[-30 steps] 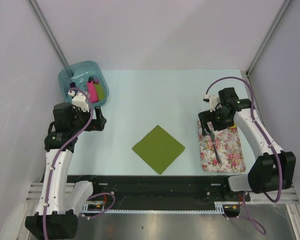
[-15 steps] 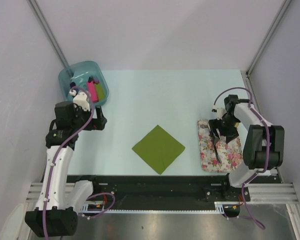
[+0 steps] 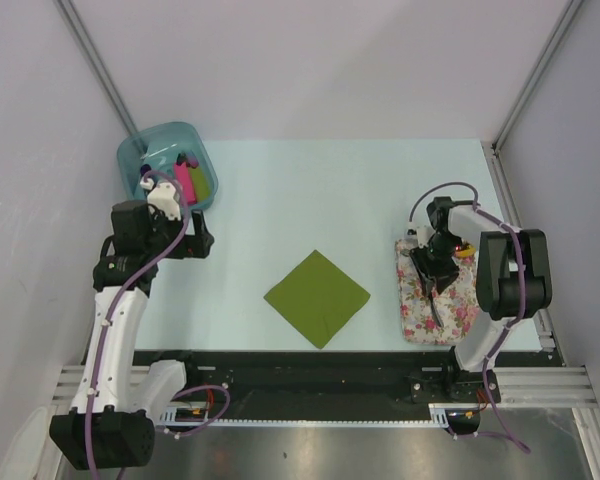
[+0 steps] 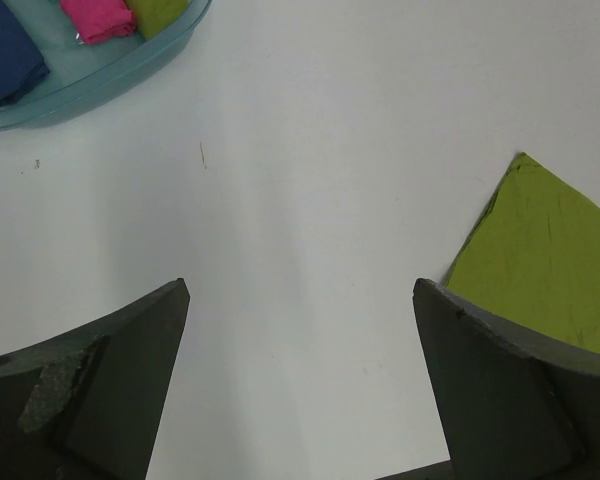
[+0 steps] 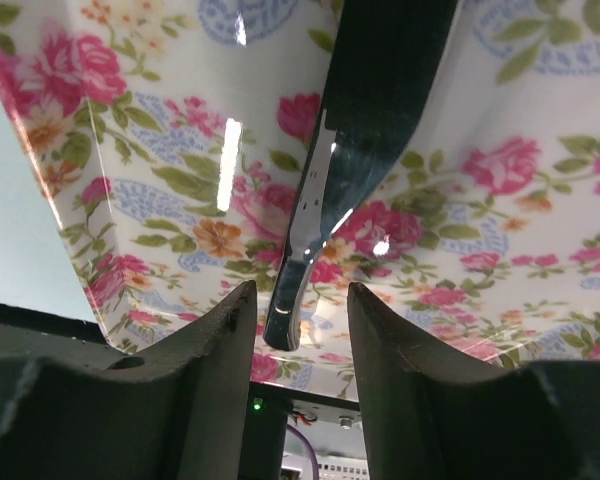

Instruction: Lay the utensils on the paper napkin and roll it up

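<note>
Closest in, the right wrist view shows the right gripper [image 5: 300, 305] low over the white, pink-flowered, glossy rectangular mat [image 5: 130, 200]. Its two black fingers [image 5: 205, 350] stand about half parted on either side of the slim dark grey metal utensil [image 5: 305, 235]. A sliver of floral pattern shows on each side of the handle, so I judge that nothing is pinched yet. The handle's tip lies right between the fingertips and its long axis runs straight away from the camera, square to the line on which the jaws meet. That suits a grasp across the thin width. The broader dark stretch further up may be the utensil's head, but this view is too close to be sure.

From above, the utensil [image 3: 436, 300] lies lengthwise on the mat [image 3: 460, 312], roughly near to far, with its far end under the right gripper [image 3: 427, 266]. I can make out only this one piece.

The thin olive-green square paper napkin [image 3: 317, 298] lies bare on the pale blue table [image 3: 330, 190], turned like a diamond. It is well apart from the mat, toward the robot's left, so the carry goes leftward.

The right arm is plainly the nearer one. The left gripper [image 3: 202, 240] hangs beyond the napkin's left corner, spread fully wide and empty, near the translucent teal plastic bin [image 3: 168, 131] of coloured rolls.
</note>
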Tool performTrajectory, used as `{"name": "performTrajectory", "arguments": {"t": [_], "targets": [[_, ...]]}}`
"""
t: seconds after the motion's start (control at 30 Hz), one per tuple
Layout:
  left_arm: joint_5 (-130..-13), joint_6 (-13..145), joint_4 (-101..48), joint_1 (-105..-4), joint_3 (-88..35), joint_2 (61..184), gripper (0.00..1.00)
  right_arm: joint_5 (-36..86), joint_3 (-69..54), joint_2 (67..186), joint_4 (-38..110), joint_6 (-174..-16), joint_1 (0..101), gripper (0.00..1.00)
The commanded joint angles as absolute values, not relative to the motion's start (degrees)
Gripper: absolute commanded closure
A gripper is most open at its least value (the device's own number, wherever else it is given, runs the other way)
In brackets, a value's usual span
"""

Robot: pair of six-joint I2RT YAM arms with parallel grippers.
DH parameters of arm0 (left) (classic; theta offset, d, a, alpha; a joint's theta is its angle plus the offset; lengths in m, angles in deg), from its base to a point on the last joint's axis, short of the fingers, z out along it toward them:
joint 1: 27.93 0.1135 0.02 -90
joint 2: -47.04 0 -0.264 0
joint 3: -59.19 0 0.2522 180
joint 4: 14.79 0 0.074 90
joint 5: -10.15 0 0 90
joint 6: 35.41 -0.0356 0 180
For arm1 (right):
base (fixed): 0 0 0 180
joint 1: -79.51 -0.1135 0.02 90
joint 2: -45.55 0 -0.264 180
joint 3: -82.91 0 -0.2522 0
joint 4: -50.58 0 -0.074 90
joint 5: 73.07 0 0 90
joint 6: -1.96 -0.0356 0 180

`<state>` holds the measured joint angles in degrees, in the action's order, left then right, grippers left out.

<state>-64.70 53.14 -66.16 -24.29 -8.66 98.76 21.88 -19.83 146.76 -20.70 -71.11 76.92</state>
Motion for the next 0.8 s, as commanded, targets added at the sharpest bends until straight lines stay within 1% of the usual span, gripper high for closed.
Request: {"name": "performTrajectory", "arguments": {"t": [0.0,0.07,0.1,0.27,0.3,0.33,0.37,0.4,0.53,0.57,0.77], "targets": [[-65.4,53.8,-63.7,-24.1,-8.4,99.2,0.0,19.7,-20.3,148.0,-19.1,-72.1,75.8,0.54],[-65.4,53.9,-63.5,-24.1,-8.5,99.6,0.0,19.2,-20.4,148.5,-18.6,-72.4,75.1,0.55],[-65.2,54.1,-63.4,-24.1,-8.6,99.7,0.0,19.1,-20.4,148.6,-18.3,-72.7,74.9,0.59],[-65.4,54.2,-62.9,-24.1,-8.8,99.9,0.0,18.5,-20.7,149.4,-17.0,-74.0,73.8,0.6],[-65.5,54.2,-62.8,-24.1,-8.7,99.9,0.0,18.1,-20.8,149.5,-16.6,-74.2,73.4,0.65],[-65.7,54.3,-62.7,-24.0,-8.8,99.9,0.0,17.7,-21.0,149.5,-15.8,-74.9,73.0,0.66],[-65.9,54.2,-62.7,-24.1,-8.8,100.0,0.0,17.2,-21.4,149.4,-15.1,-75.4,73.0,0.74],[-66.1,54.2,-62.7,-24.1,-8.9,100.1,0.0,17.0,-21.6,149.4,-14.0,-75.7,72.8,0.77],[-66.8,54.3,-62.7,-24.1,-8.9,100.1,0.0,15.5,-22.5,148.7,-12.1,-77.0,73.1,0.79],[-67.1,54.2,-62.7,-24.0,-8.9,100.0,0.0,16.0,-22.7,148.1,-11.6,-77.1,73.1,0.83],[-66.8,54.2,-62.4,-24.1,-8.9,100.0,0.0,19.4,-24.4,143.0,-8.0,-75.3,73.2,0.85]]}}
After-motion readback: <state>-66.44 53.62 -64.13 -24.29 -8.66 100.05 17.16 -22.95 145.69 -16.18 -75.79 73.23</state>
